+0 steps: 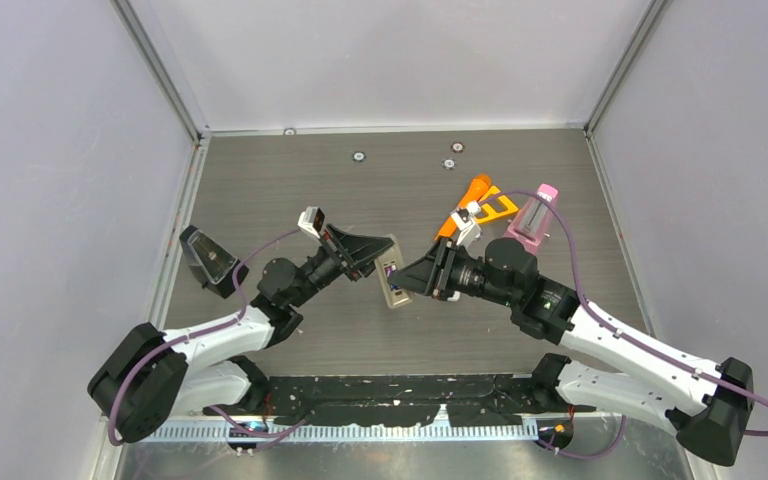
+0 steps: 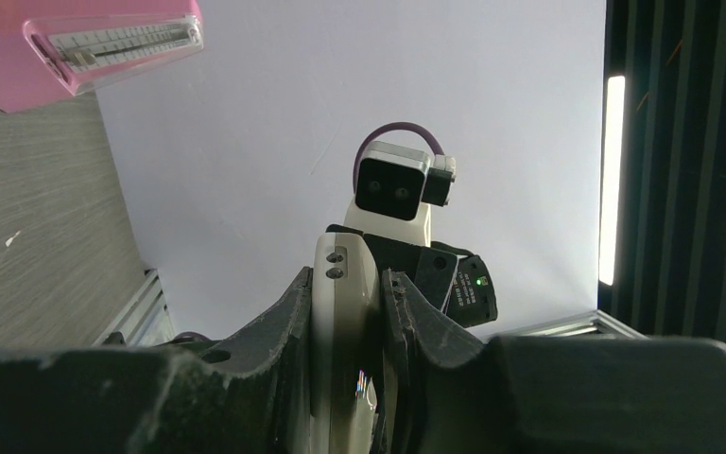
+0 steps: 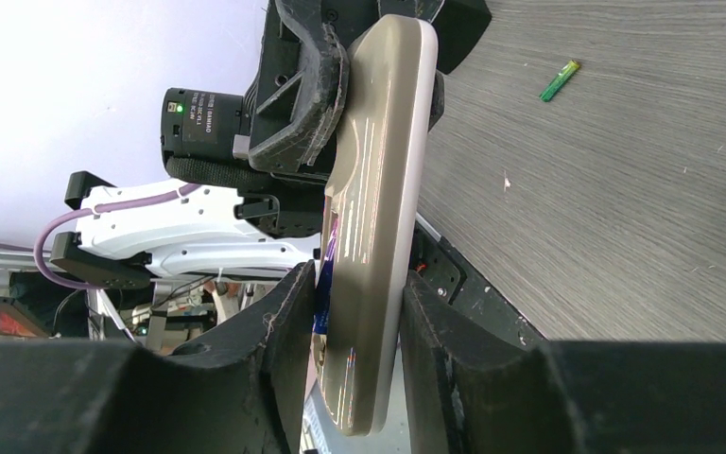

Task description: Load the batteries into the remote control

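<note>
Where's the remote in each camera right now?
Top external: the remote sits mid-table, between both grippers.
Left wrist: bottom centre, edge-on between the left gripper fingers.
Right wrist: centre, a tall beige slab between the right gripper fingers.
Shared landmark: the pink metronome, also top left in the left wrist view.

The grey wood-grain table carries an orange tool, a pink metronome and a green battery.

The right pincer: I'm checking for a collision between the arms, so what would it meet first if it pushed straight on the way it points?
Probably the left pincer. The right pincer points straight at it, with the remote control spanning the gap, both pincers closed on it.
</note>
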{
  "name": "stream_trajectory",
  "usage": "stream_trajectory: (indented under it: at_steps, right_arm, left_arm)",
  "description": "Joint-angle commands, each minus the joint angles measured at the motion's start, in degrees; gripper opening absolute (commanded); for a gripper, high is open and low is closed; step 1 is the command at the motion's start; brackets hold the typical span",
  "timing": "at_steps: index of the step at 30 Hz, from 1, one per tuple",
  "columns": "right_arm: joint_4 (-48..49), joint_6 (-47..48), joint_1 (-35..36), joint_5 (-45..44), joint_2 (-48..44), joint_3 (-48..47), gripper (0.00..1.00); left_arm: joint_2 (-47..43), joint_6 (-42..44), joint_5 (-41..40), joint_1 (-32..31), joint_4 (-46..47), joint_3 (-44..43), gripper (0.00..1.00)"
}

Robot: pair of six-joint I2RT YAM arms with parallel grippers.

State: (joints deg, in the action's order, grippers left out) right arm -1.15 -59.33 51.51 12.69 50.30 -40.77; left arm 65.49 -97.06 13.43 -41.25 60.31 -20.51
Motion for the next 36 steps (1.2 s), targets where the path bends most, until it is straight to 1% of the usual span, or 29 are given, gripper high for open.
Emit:
stream_trajectory:
  at_steps: [1, 7, 11, 14, 18, 21, 28, 30, 32, 33, 34, 35, 36]
  right_arm:
    - [0.46, 1.62, 0.09, 0.06, 2.21, -0.13, 0.14]
    - [0.27, 1.23, 0.09, -1.01, 3.02, -0.1, 0.12]
    - [3.54, -0.19, 0.08, -0.85, 3.84, 0.48, 0.14]
    - [4.68, -1.63, 0.07, -1.41, 4.34, 1.05, 0.09]
    - [4.63, -2.64, 0.1, -2.49, 5.46, 1.06, 0.09]
    - [4.73, -3.41, 0.02, -3.59, 5.94, 1.38, 0.14]
    - [6.18, -6.05, 0.05, -4.4, 7.05, 2.15, 0.19]
    - [6.65, -6.49, -0.04, -4.08, 7.21, 2.47, 0.23]
    - [7.18, -6.57, -0.06, -3.77, 7.08, 2.69, 0.29]
    - [7.41, -6.58, -0.06, -3.49, 6.95, 2.93, 0.35]
    - [7.77, -6.59, -0.08, -3.48, 6.46, 3.09, 0.38]
    - [7.93, -6.54, -0.09, -3.42, 6.16, 3.38, 0.42]
    - [8.05, -6.4, -0.09, -3.44, 5.45, 3.44, 0.44]
  left_arm:
    - [-1.69, -1.99, 1.56, -1.11, 4.04, -0.93, 0.0]
    - [-1.86, -3.1, 1.95, -1.15, 2.98, -1.07, 0.0]
    - [-2.37, -3.63, 2.35, -1.27, 1.19, -1.14, 0.0]
    - [-2.6, -3.83, 2.35, -1.37, -0.03, -1.13, 0.0]
    - [-2.61, -4.45, 2.3, -1.46, -0.46, -0.68, 0.0]
    - [-2.66, -4.4, 2.3, -1.5, -0.46, -0.5, 0.0]
    - [-3.01, -3.52, 1.73, -1.55, -0.8, -0.15, 0.0]
    - [-3.07, -3.3, 1.41, -1.55, -0.85, 0.02, 0.0]
    - [-3.19, -3.14, 0.76, -1.55, -1.06, 0.39, 0.0]
    - [-3.19, -3.01, 0.41, -1.47, -1.15, 0.56, 0.0]
    - [-3.19, -2.9, 0.06, -1.48, -1.12, 0.76, 0.0]
    - [-3.18, -2.73, -0.2, -1.46, -1.16, 1.0, 0.0]
    - [-3.11, -2.58, -0.5, -1.39, -1.16, 1.19, 0.0]
